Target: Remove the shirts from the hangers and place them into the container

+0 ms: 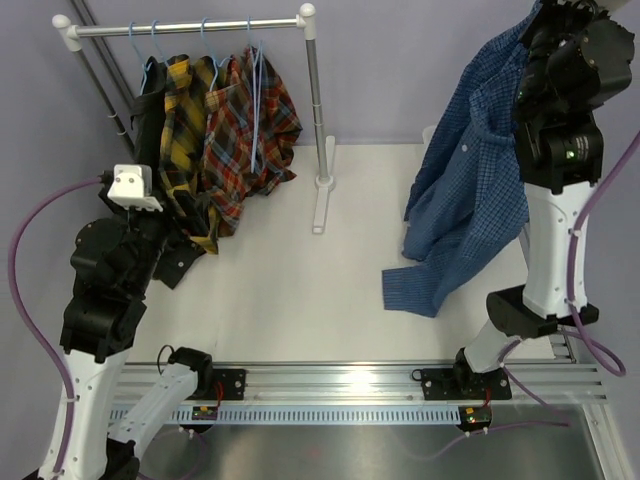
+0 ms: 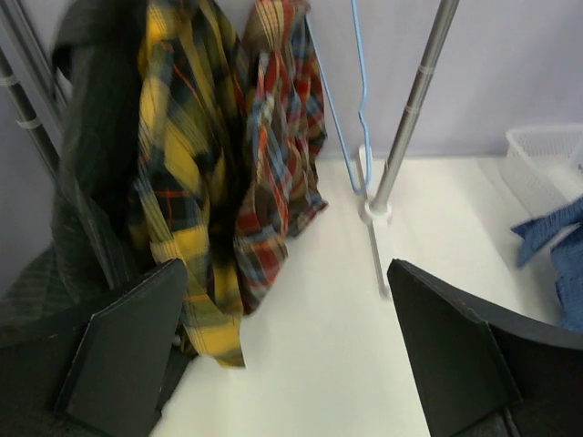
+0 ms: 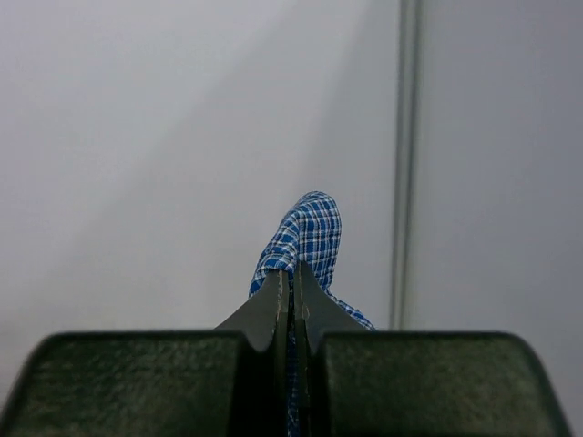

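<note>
My right gripper [image 3: 293, 278] is shut on a fold of the blue small-check shirt [image 3: 310, 228]. That shirt [image 1: 470, 190] hangs from it high at the right, its lower end resting on the table. On the rail at the far left hang a black shirt [image 1: 150, 110], a yellow-black plaid shirt [image 1: 185, 130] and a red plaid shirt [image 1: 245, 130], on light-blue hangers [image 1: 205, 45]. One bare hanger [image 2: 360, 100] hangs beside the red plaid shirt [image 2: 282, 137]. My left gripper [image 2: 282, 273] stands open, at mid-height, just in front of the yellow-black shirt [image 2: 187, 182], holding nothing. The white container [image 2: 547, 159] shows at the far right.
The rail [image 1: 190, 28] rests on a metal post [image 1: 315, 110] with a white foot [image 1: 320, 205] on the table. A slanted pole [image 2: 36, 146] runs along the black shirt's left side. A metal track [image 1: 330, 385] runs along the near edge.
</note>
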Robot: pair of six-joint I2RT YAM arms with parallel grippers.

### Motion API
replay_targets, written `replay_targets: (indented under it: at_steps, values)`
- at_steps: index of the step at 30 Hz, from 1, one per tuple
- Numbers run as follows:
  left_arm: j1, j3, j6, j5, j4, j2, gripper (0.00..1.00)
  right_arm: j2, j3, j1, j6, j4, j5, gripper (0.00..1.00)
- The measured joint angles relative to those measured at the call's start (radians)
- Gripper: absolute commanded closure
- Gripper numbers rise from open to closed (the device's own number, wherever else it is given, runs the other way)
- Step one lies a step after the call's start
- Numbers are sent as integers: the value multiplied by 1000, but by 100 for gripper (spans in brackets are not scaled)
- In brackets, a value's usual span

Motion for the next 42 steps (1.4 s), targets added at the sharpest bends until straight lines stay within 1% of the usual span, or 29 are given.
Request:
replay_targets:
  at_steps: [3, 5, 10, 12, 16, 20, 23, 26, 27, 29, 30, 31, 34, 35, 37, 38, 40, 42]
  values:
    - [0, -24, -16, 23, -32, 2, 1, 84, 48, -64, -41, 60, 6, 100]
    - [0, -43, -31, 43, -40, 2, 1, 120, 45, -101, -42, 69, 2, 100]
    - [0, -92, -56, 96, -48, 0, 1, 158, -56, -189, 32, 9, -57, 100]
    - [-6, -111, -60, 106, -50, -4, 1, 154, -129, -214, 76, -15, -74, 100]
    - [-23, -149, -63, 114, -60, -22, 1, 119, -365, -243, 193, -48, -109, 100]
    - [-26, -159, -76, 124, -71, -32, 1, 113, -568, -275, 345, -124, -158, 100]
    - [-27, -159, -83, 124, -70, -31, 1, 118, -716, -325, 463, -178, -220, 100]
    - [-27, -159, -90, 124, -70, -23, 1, 152, -797, -368, 547, -228, -280, 100]
    - [-27, -159, -90, 124, -70, -19, 1, 171, -811, -381, 570, -245, -297, 98]
    - [-27, -159, -92, 124, -70, -9, 1, 219, -822, -408, 613, -275, -338, 89]
    - [-27, -159, -93, 124, -70, -3, 1, 245, -822, -418, 631, -285, -357, 81]
    - [-27, -159, -94, 124, -70, 1, 1, 270, -822, -430, 645, -292, -383, 64]
    - [-27, -159, -97, 124, -70, 9, 1, 336, -821, -452, 660, -312, -444, 33]
    - [-27, -159, -98, 124, -70, 10, 1, 351, -816, -458, 655, -324, -458, 19]
    - [-27, -159, -98, 124, -70, 11, 1, 359, -813, -462, 647, -340, -478, 10]
    - [-27, -159, -97, 124, -70, 11, 1, 349, -812, -462, 642, -341, -489, 1]
    - [-27, -159, -97, 124, -70, 11, 1, 311, -822, -460, 639, -332, -500, 0]
    - [-27, -158, -96, 124, -70, 11, 1, 225, -854, -460, 642, -312, -500, 1]
